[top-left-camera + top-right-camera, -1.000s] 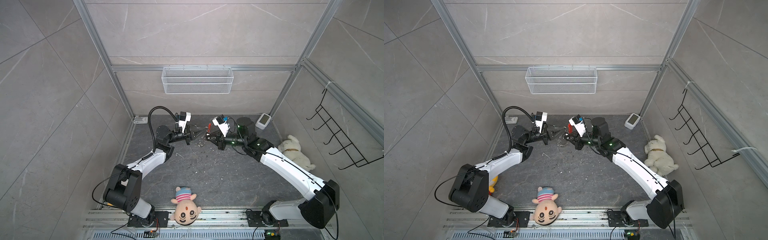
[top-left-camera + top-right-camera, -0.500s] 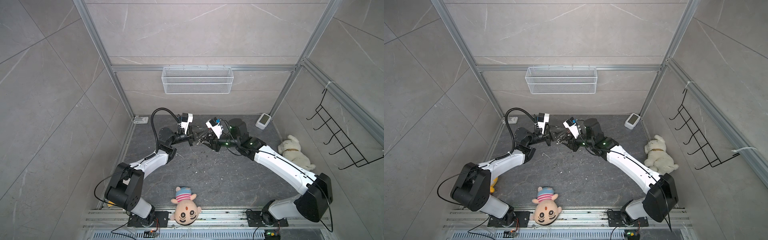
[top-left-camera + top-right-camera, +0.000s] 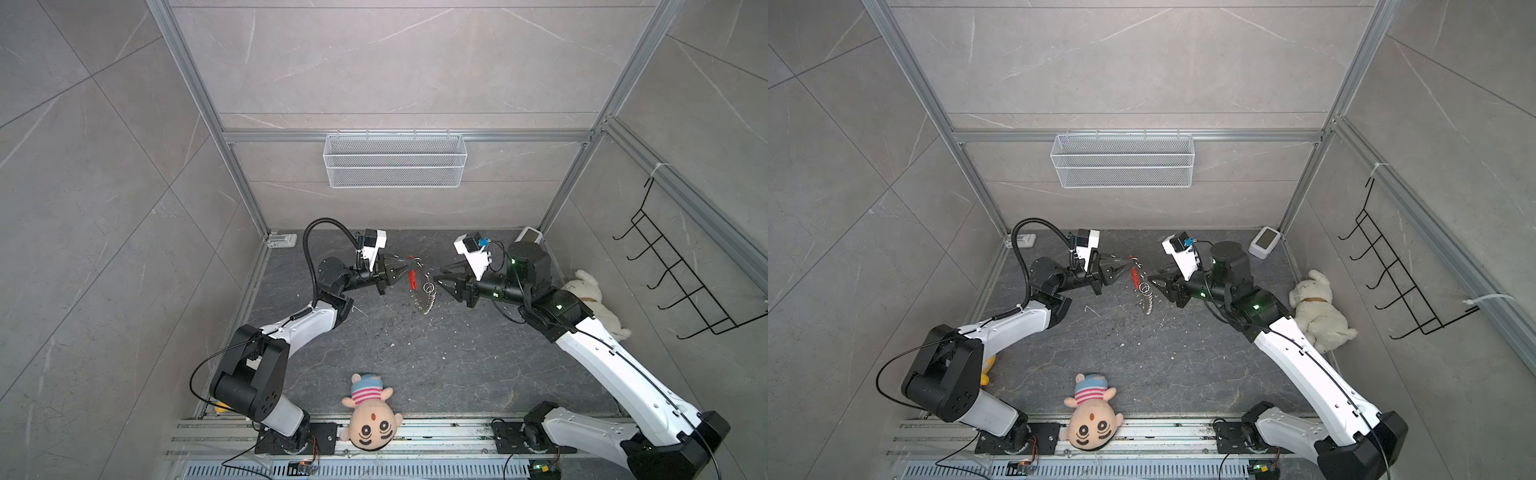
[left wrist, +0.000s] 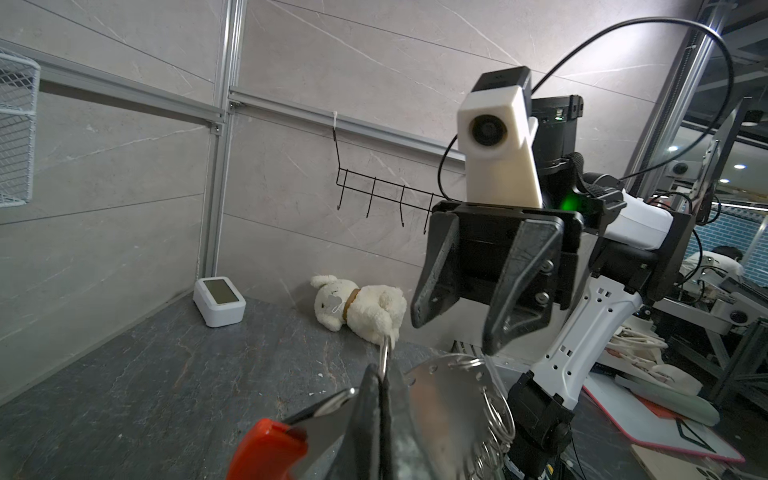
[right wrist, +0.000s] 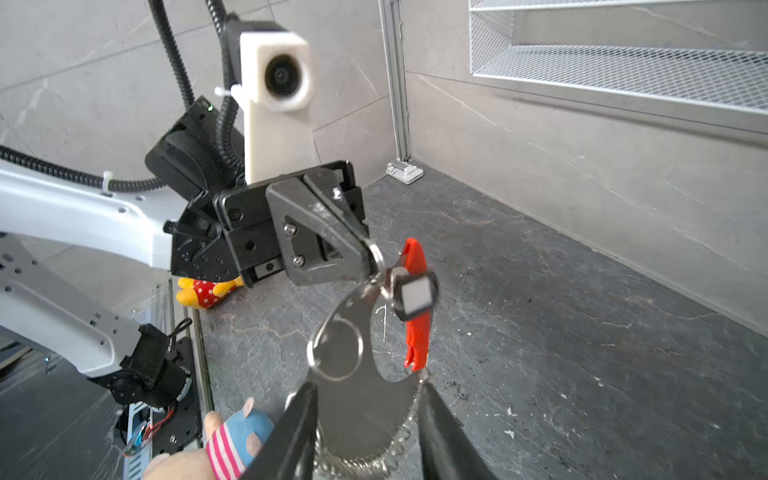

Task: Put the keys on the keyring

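The keyring (image 3: 424, 296) (image 3: 1147, 298) is a curved metal plate fringed with small silver rings and has a red segment (image 3: 412, 276) (image 5: 415, 332). It hangs above the floor from my left gripper (image 3: 405, 262) (image 3: 1125, 261) (image 4: 384, 374), which is shut on its top loop. A black-headed key (image 5: 415, 297) dangles at that top, beside the red segment; its blade is hidden. My right gripper (image 3: 438, 276) (image 3: 1152, 279) (image 5: 368, 392) is open just right of the keyring. In the right wrist view its fingers (image 5: 299, 415) stand either side of the plate's lower curve (image 5: 357, 432).
A striped-hat doll (image 3: 370, 419) lies at the front rail and a white plush dog (image 3: 590, 299) by the right wall. A small white device (image 3: 530, 237) sits in the back right corner. A wire basket (image 3: 395, 160) and a black hook rack (image 3: 673, 282) hang on the walls.
My right gripper reached left to the keyring, then opened from shut and drew back to the right. The left gripper has kept its hold, and the keyring now hangs down from it.
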Action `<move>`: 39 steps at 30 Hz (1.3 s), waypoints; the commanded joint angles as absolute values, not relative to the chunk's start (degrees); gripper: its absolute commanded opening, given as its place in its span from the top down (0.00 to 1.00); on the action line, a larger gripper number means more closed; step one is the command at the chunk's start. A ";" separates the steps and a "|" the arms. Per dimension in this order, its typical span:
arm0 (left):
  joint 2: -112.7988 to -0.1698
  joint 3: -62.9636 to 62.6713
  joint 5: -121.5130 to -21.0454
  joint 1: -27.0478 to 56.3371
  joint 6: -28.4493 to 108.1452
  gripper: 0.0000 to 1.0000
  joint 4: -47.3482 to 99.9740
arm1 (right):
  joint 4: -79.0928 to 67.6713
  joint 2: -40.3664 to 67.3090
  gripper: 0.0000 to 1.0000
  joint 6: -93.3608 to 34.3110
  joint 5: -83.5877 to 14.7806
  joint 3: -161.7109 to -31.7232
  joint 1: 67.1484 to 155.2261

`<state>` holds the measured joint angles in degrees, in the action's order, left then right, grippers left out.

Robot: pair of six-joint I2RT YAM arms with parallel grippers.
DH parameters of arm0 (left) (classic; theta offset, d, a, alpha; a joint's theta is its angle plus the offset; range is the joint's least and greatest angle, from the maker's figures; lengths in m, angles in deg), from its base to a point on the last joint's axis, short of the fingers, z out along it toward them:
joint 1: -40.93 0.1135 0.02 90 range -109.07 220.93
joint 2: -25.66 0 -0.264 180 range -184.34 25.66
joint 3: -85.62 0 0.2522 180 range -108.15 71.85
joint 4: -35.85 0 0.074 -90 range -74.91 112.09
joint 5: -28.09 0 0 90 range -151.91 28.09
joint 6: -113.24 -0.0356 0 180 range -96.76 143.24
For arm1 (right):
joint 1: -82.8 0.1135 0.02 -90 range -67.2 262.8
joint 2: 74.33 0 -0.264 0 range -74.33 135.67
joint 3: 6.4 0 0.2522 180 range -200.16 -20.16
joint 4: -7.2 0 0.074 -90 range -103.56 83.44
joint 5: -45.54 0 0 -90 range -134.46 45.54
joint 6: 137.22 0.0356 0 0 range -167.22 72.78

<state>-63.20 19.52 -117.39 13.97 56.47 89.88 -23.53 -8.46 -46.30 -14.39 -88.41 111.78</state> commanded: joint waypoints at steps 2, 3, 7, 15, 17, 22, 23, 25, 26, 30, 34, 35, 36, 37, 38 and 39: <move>-63.12 17.60 -119.42 14.31 57.82 1.00 94.54 | -19.26 -3.13 0.58 -43.11 -8.85 -91.22 111.21; -62.95 17.55 -119.45 14.32 57.75 1.00 94.30 | -19.22 -1.37 0.58 -43.10 -8.10 -92.57 111.19; -62.62 17.67 -119.85 14.30 57.66 1.00 93.99 | -18.01 3.40 0.59 -42.21 -4.85 -95.55 111.21; -63.09 17.26 -120.52 14.30 58.09 1.00 94.24 | -14.69 4.76 0.70 -40.60 -3.01 -95.06 111.19; -63.45 17.22 -120.48 14.30 58.46 1.00 94.87 | -13.99 4.79 0.69 -40.05 -2.24 -94.88 111.19; -64.18 17.35 -120.62 14.31 59.69 1.00 96.44 | -13.37 4.14 0.69 -39.84 -2.18 -94.32 111.20; -64.25 17.37 -120.62 14.30 59.70 1.00 96.45 | -13.29 3.97 0.69 -39.84 -2.18 -94.19 111.24; -64.22 17.32 -120.63 14.30 59.70 1.00 96.45 | -13.24 3.89 0.73 -39.84 -2.18 -94.16 111.19; -64.25 17.27 -120.71 14.30 59.77 1.00 96.45 | -13.26 3.94 0.75 -39.78 -2.18 -94.17 111.26; -64.67 16.92 -120.70 14.30 60.34 1.00 96.78 | -12.36 4.46 0.95 -39.03 -1.28 -94.39 111.19; -65.52 16.57 -120.72 14.30 61.89 1.00 98.15 | -11.75 4.83 1.00 -38.61 -0.60 -94.67 111.40; -65.74 16.47 -120.79 14.30 62.18 1.00 98.37 | -12.32 4.79 1.00 -38.84 -0.75 -94.80 111.38; -65.78 16.59 -120.85 14.30 62.25 1.00 98.58 | -13.77 4.80 1.00 -39.82 -1.22 -95.32 111.37; -65.62 16.86 -121.32 14.47 61.40 1.00 98.29 | -15.63 4.87 1.00 -41.10 -1.79 -95.95 111.42; -64.93 17.11 -122.07 14.84 59.61 0.88 96.65 | -18.43 5.15 1.00 -43.18 -2.84 -96.92 111.41; -63.62 17.13 -123.06 15.44 56.03 0.80 92.42 | -21.62 5.54 1.00 -45.51 -3.92 -97.99 111.45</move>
<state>-65.63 18.77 -119.82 14.89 60.26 93.47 -17.22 4.65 -40.96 -3.00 -94.53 110.97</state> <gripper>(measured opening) 0.146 0.048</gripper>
